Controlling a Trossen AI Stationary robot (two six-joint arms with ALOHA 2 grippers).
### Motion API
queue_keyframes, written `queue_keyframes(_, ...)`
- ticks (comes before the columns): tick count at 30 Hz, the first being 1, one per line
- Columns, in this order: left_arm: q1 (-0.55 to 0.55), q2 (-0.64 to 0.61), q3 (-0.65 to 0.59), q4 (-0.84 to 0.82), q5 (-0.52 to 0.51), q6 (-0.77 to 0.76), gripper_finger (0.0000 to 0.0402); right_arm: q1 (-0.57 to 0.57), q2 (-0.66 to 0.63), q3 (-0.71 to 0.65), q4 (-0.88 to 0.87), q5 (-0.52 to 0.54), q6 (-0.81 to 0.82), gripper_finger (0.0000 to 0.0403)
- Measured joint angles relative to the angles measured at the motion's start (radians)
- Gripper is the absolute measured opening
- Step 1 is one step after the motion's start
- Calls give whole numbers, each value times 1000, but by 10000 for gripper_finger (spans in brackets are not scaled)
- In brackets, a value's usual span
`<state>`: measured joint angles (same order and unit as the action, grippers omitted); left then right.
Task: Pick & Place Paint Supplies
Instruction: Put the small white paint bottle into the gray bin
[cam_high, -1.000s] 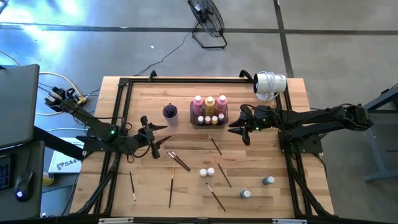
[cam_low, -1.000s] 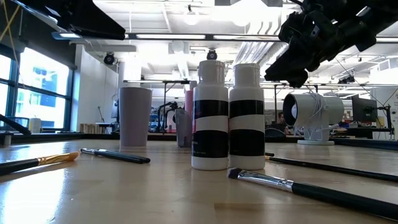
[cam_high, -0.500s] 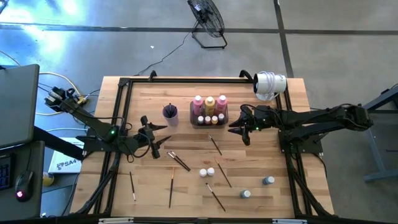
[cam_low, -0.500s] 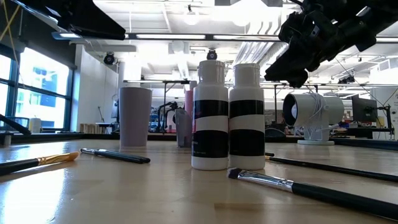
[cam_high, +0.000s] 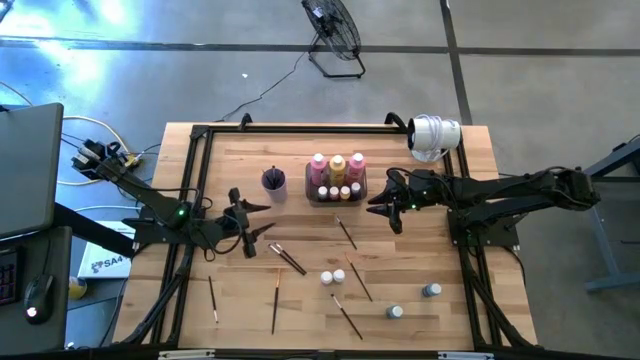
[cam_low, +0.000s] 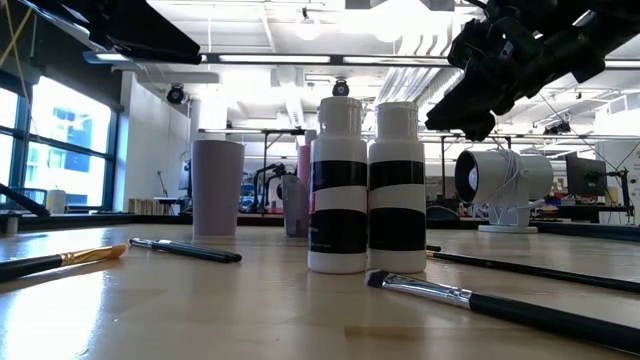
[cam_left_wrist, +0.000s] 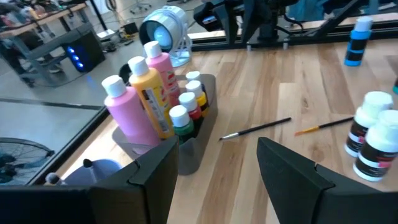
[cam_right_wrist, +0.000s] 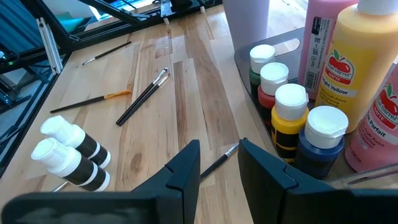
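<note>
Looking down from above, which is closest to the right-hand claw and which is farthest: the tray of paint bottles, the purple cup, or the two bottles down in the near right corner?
From the right gripper:
1. The tray with paint bottles, just beside it toward the table's middle.
2. The two corner bottles, toward the front edge on the right; both sit about equally far.
3. The purple cup, beyond the tray on its far side.

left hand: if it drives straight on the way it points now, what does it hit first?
Probably the dark tray holding the paint bottles: it lies dead ahead of the open, empty left hand. If the path runs higher, the bottles come first; depth is unclear.
</note>
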<state>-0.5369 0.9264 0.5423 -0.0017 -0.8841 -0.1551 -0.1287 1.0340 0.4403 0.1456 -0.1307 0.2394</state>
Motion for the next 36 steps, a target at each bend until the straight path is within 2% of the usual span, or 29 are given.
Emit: queue_keyframes(36,0,0,0,0,12,0,211,0,0,0,0,0,-1,100)
